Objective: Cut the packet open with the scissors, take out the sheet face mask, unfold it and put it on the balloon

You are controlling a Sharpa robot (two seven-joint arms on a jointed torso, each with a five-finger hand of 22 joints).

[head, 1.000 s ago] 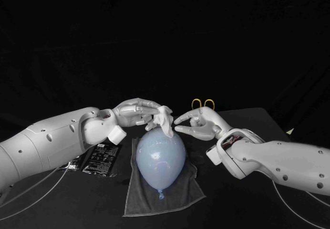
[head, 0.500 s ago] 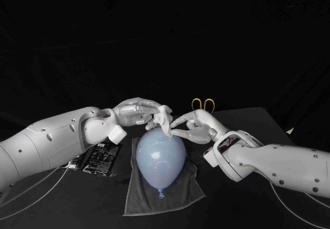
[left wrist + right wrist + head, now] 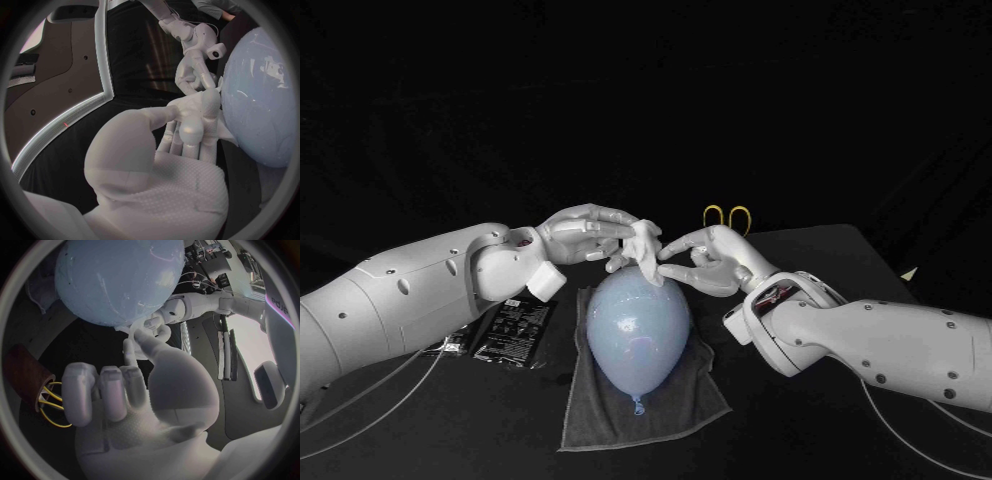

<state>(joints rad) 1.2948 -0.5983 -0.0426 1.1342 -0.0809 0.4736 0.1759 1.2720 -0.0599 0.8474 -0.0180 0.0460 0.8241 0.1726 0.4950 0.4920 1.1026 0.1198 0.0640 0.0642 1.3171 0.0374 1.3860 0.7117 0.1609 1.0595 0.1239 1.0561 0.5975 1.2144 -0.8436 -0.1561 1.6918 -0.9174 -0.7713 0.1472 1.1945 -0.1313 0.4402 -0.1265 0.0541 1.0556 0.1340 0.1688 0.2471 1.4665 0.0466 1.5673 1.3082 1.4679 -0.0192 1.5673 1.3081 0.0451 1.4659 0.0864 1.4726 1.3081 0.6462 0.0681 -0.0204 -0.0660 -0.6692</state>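
While the left hand (image 3: pixel 589 235) grips the crumpled white sheet face mask (image 3: pixel 642 245) in closed fingers, the flat black foil packet (image 3: pixel 514 332) lies on the black table (image 3: pixel 848 250), outboard of that hand and nearer the robot, beside its forearm. Mask hangs off the left hand's fingertips and touches the far end of the pale blue oval balloon (image 3: pixel 638 325). Balloon lies between the two forearms, just robot-side of both hands, knot toward the robot, on a dark grey cloth towel (image 3: pixel 646 415). Right hand (image 3: pixel 711 258) faces the left one, just beside it: thumb and forefinger tips are apart at the mask's free edge, other fingers curled in. Yellow-handled scissors (image 3: pixel 724 215) sit just beyond the right hand; their handle loops show past its knuckles.
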